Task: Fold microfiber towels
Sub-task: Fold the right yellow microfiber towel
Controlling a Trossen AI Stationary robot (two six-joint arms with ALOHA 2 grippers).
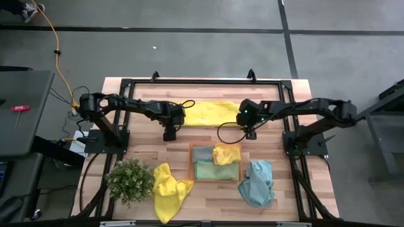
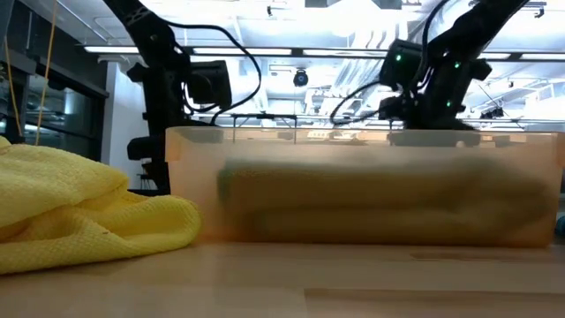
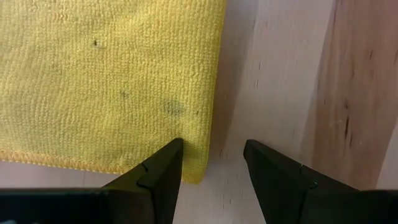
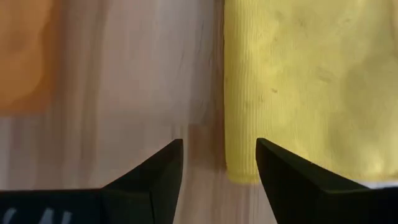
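Note:
A yellow microfiber towel (image 1: 211,113) lies spread flat on the far middle of the table. My left gripper (image 3: 214,168) stands open and points down over the towel's near left corner (image 3: 198,169). My right gripper (image 4: 219,162) stands open over its near right corner (image 4: 241,173). Whether any finger touches the cloth I cannot tell. In the high view the grippers sit at the towel's two near corners, my left gripper (image 1: 170,133) and my right gripper (image 1: 250,133). An orange tray (image 1: 191,162) holds grey (image 1: 202,153), green (image 1: 214,170) and yellow (image 1: 226,154) towels.
A crumpled yellow towel (image 1: 167,192) lies at the near left beside a potted plant (image 1: 130,180). A teal towel (image 1: 257,183) is heaped at the near right. In the low view the tray (image 2: 362,194) hides my right gripper's fingers. A black frame (image 1: 202,82) borders the table.

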